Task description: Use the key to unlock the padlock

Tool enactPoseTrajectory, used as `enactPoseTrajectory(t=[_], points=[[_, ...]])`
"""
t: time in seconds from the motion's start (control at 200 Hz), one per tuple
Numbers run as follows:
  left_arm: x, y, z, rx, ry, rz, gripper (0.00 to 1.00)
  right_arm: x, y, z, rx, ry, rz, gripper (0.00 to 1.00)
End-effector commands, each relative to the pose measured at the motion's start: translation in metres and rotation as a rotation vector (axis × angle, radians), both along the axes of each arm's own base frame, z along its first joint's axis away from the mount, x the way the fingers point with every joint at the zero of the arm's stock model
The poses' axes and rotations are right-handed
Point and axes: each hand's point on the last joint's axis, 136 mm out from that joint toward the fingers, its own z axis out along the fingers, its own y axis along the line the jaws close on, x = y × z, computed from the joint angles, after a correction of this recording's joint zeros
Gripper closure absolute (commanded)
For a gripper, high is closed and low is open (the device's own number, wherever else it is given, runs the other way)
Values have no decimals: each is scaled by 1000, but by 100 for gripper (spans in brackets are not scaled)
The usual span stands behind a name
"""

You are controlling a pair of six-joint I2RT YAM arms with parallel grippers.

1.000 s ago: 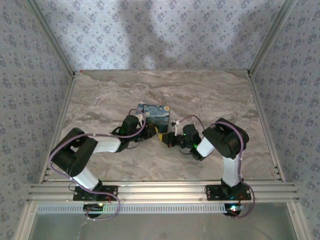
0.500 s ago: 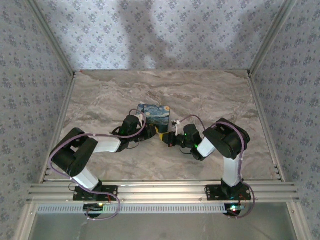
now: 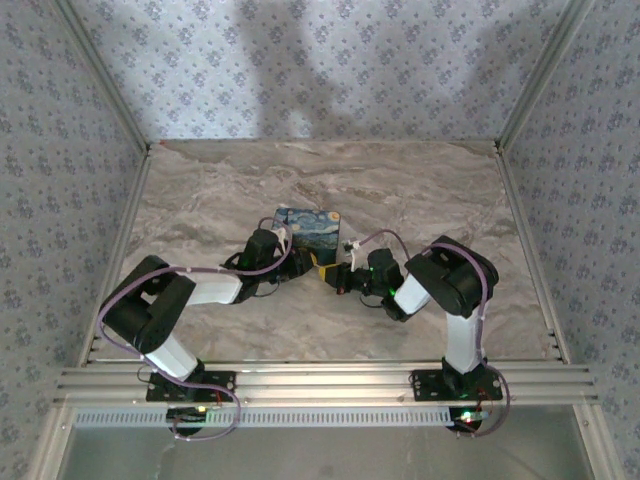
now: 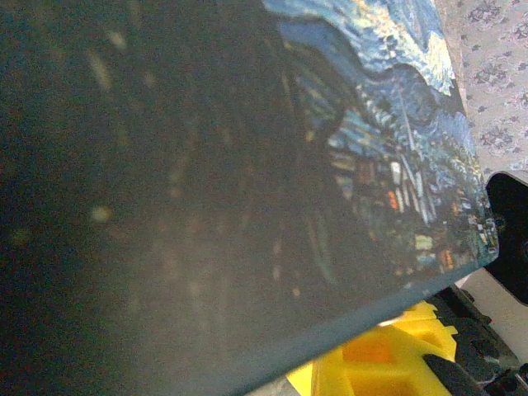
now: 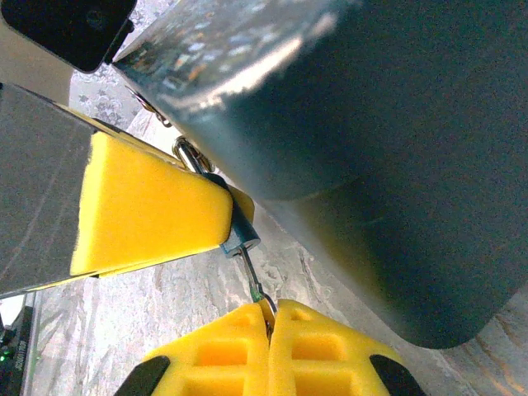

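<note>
Right wrist view: the right fingers (image 5: 330,351) are pressed together, pinching the thin key (image 5: 254,282). Its shaft reaches up to the underside of the small blue-grey padlock (image 5: 239,234), just above them. The padlock sits at the yellow tip of the left fingers (image 5: 148,206), tucked against the painted box (image 5: 396,165). Whether those fingers clamp it, I cannot tell.

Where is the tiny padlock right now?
In the right wrist view the padlock sits left of centre, at the tip of the left arm's yellow fingers, under the painted box, with the key poking up from the right fingers.
</note>
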Motion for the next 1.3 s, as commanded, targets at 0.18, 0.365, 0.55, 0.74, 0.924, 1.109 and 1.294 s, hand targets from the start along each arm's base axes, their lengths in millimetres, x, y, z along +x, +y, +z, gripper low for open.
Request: enactPoseTrajectory(t=[0.18,0.365,0.55,0.74,0.924,1.109,1.294], points=[[-3,-15,22,-64,-9,-47,79,-2,16,29,77,-132,74,100],[-4,-16,26,-74,-9,-53,79,-4,18,28,76,-134,92,100],[-5,-16,28,-75,-7,-53,79,-6,15,29,72,-147,88,100],[-5,-17,31,-86,-6,-58,79,-9,15,32,73,-157,95,100],[-6,-18,31,-91,1,-59,79,-14,15,34,70,-169,106,100],[-6,-18,32,-95,0,-57,79,-14,16,32,65,-172,109,100],[-8,-20,34,-102,8,-65,79,-13,15,35,55,-202,103,100]])
